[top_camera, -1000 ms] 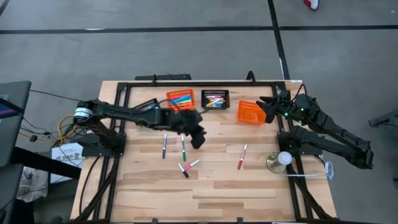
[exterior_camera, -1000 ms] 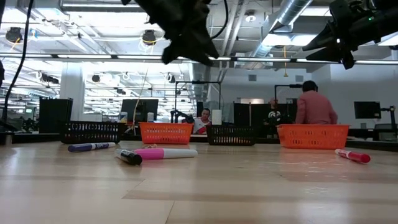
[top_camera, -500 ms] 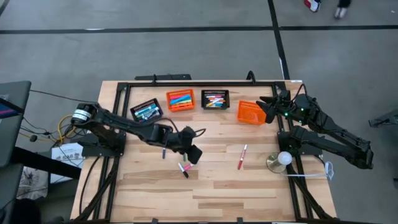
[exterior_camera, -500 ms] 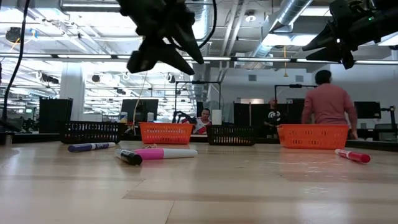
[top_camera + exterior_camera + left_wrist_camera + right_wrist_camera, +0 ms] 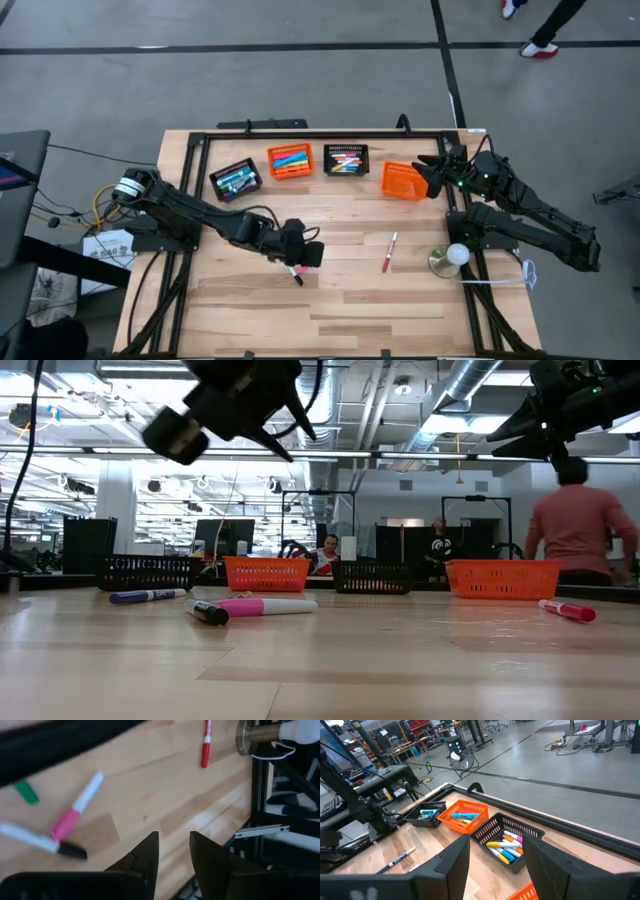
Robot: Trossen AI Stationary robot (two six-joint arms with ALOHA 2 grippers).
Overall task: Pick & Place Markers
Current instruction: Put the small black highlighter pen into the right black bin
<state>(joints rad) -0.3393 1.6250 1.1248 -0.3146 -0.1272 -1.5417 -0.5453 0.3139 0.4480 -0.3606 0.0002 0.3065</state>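
Note:
Loose markers lie flat on the wood. In the left wrist view I see a red marker (image 5: 205,745), a pink and white marker (image 5: 75,810), a white marker with a black cap (image 5: 42,842) and a green cap (image 5: 26,792). The low view also shows a purple marker (image 5: 146,596). My left gripper (image 5: 310,253) hovers open above the table's middle, just right of the pink and black pair (image 5: 296,271); its arm hides the purple and green ones from above. The red marker (image 5: 390,251) lies farther right. My right gripper (image 5: 425,172) waits open, raised by the right orange basket (image 5: 403,180).
Along the far edge stand a black basket (image 5: 236,180), an orange basket (image 5: 290,160) and a black basket (image 5: 346,159), all holding markers. A brass stand with a white ball (image 5: 450,258) sits near the right edge. Bare wood stretches along the near side. A person walks in the room behind.
My left gripper has swung from the table's middle toward the near edge and slightly left, uncovering the left black basket and covering the green and purple markers in the high view. The markers have stayed put. The person behind has walked toward the right.

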